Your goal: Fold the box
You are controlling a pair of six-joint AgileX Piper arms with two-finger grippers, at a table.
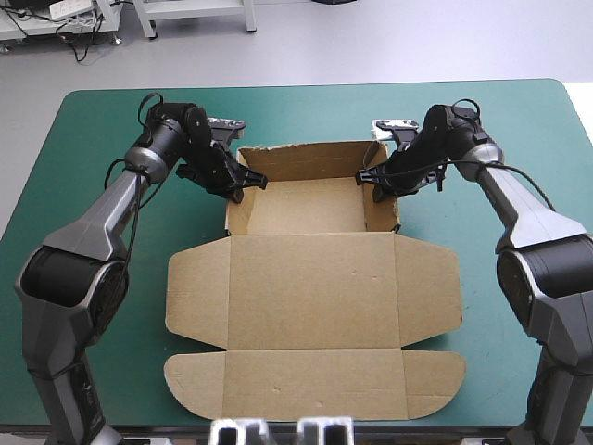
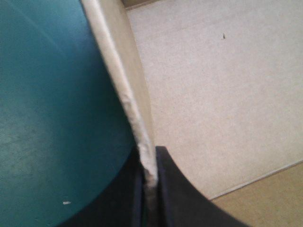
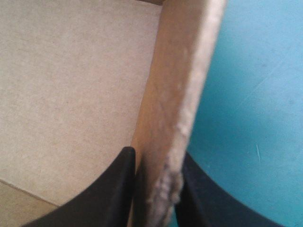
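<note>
**Brown box, part-formed: tray raised, lid flat**

Item: one box [image 1: 315,297] of cut brown board. It lies at the middle of the desk [image 1: 111,120], with the tray end toward the far edge and the lid end toward the near edge.

Condition, far end: the far wall [image 1: 301,158], left wall [image 1: 233,209] and right wall [image 1: 381,202] stand up around the tray floor [image 1: 306,206]. The top edges of the side walls are frayed and uneven.

Condition, near end: the lid panel [image 1: 315,289] lies flat on the teal-green cover. Its two side flaps [image 1: 196,289] are spread out, and the rounded front flap [image 1: 315,382] reaches the desk's near edge.

Left end effector [image 1: 248,182]: pinched on the top edge of the left wall, one black finger inside the tray and one outside.

Right end effector [image 1: 371,182]: open, astride the right wall.

Progress, as a judgement: roughly the first half is done, since the tray has its shape. The side walls look not yet locked, so tucking or pressing them firm appears to be the step in hand. The lid and its flaps are untouched.
</note>
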